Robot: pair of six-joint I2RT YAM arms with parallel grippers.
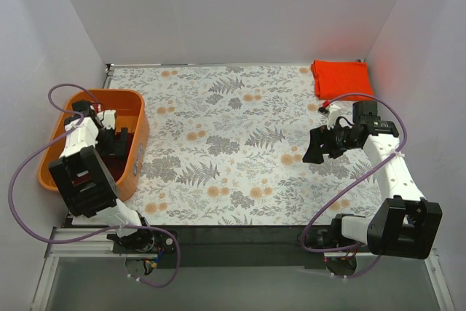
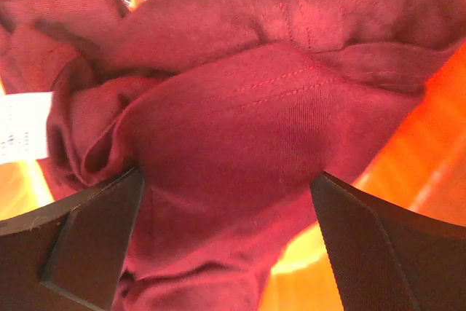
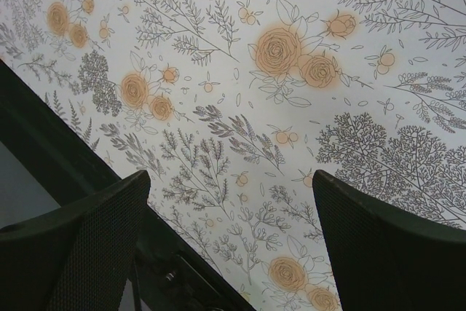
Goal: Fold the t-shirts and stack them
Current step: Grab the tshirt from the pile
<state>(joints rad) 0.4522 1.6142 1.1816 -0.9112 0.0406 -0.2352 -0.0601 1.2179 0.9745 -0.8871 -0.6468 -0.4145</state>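
Observation:
The dark maroon t-shirt [image 2: 240, 121] lies crumpled inside the orange plastic basket [image 1: 138, 118] at the left of the table. My left gripper [image 1: 116, 142] reaches down into the basket. In the left wrist view it [image 2: 226, 231] is open, with its two fingers on either side of a bunched fold of the maroon cloth. The bright orange-red t-shirt [image 1: 341, 78] is a folded rectangle at the far right corner. My right gripper [image 1: 314, 147] is open and empty above the table's right side, and its wrist view [image 3: 229, 231] shows the cloth and the table's front edge below.
A floral-patterned cloth [image 1: 233, 136] covers the table. The basket's orange wall [image 2: 429, 143] is close behind the maroon shirt. The black front edge of the table [image 3: 44, 143] shows below my right gripper. White walls enclose three sides.

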